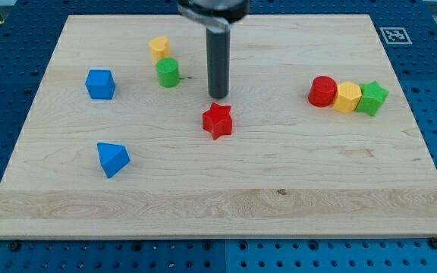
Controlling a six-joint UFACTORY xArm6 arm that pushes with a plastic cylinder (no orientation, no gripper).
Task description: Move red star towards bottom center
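The red star (218, 120) lies near the middle of the wooden board (226, 205). My tip (218, 96) is just above the star in the view, very close to its upper edge; I cannot tell if it touches. The dark rod rises straight up from there to the view's top edge.
A green cylinder (168, 73) and a yellow block (158, 48) sit to the left of the rod. A blue cube (100, 84) and a blue triangular block (112, 159) are further left. At right, a red cylinder (322, 91), yellow hexagon (347, 97) and green star (372, 98) stand in a row.
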